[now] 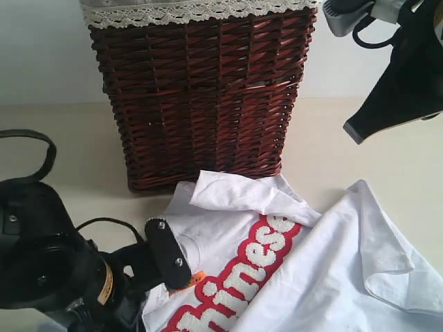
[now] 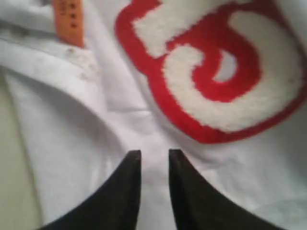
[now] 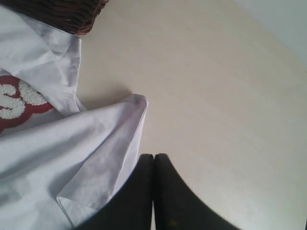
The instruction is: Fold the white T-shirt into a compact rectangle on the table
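Pale beige table (image 1: 360, 159) before a light blue-grey wall (image 1: 41, 48); ext. view w/ two wrist views. Toward the table's far edge, approx. mid-width, stands a dark red-brown wicker basket (image 1: 201, 104) w/ lace trim (image 1: 194, 12) along its rim. Just in front of it the white T-shirt (image 1: 346, 263) lies rumpled on the table, spreading toward the near right side; whether cloth touches wicker cannot be told. Chest side faces up: fuzzy white lettering (image 1: 256, 266) outlined in red runs diagonally, covered on its right by a broad fold of plain cloth. A smaller flap is turned over at the end nearest the basket. At the neckline sits an orange tag (image 2: 69, 24).

State of left gripper (image 2: 154, 153): low over the shirt at the table's near left side, jaws parted by a narrow gap, tips at the plain cloth btwn neckline and lettering. Cloth shows through the gap and no grasp is evident, i.e. released. The arm's black body fills the near left of the ext. view.

State of right gripper (image 3: 153, 157): jaws clenched tip to tip w/ nothing btwn them, hanging above bare table toward the far right, clear of the shirt. In its wrist view the tips appear just beside a folded corner of plain cloth, w/o contact
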Controlling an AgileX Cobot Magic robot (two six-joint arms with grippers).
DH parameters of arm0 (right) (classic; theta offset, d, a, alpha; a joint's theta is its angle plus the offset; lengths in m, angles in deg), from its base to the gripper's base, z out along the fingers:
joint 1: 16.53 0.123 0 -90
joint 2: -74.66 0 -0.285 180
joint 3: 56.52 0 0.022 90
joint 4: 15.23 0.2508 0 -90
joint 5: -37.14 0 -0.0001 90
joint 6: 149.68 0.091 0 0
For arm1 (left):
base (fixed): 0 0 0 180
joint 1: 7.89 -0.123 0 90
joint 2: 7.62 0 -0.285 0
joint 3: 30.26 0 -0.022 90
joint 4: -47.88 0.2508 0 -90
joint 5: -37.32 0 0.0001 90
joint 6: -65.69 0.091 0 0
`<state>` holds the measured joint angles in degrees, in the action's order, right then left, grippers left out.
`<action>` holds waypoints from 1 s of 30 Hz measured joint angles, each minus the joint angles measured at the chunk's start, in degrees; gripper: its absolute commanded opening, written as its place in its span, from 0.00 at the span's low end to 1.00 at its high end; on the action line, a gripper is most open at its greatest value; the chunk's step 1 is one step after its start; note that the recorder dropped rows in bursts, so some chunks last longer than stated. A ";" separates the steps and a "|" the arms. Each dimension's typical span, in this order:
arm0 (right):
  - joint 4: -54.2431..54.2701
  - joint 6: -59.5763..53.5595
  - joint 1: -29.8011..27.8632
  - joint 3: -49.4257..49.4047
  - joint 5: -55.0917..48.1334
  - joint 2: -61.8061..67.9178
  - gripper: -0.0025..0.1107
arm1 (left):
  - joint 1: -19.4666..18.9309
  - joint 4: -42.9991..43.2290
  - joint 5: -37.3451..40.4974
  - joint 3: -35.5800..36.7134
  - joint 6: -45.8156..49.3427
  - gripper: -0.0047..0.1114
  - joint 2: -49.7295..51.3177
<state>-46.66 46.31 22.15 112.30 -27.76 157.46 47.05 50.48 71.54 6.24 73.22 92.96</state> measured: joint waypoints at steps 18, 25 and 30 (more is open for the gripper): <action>0.88 -0.04 0.00 0.00 0.33 0.00 0.02 | -6.21 14.07 -7.62 -2.79 -19.46 0.04 3.65; 1.48 -0.15 0.00 0.00 0.33 0.00 0.02 | -11.18 17.67 -2.98 -3.14 -24.94 0.04 -6.45; 2.77 -1.00 0.00 0.00 0.33 0.00 0.02 | -23.09 21.04 -1.77 -3.14 -31.39 0.07 -6.55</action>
<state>-43.90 45.30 22.15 112.30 -27.42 157.46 23.96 71.52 69.77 3.10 41.83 86.41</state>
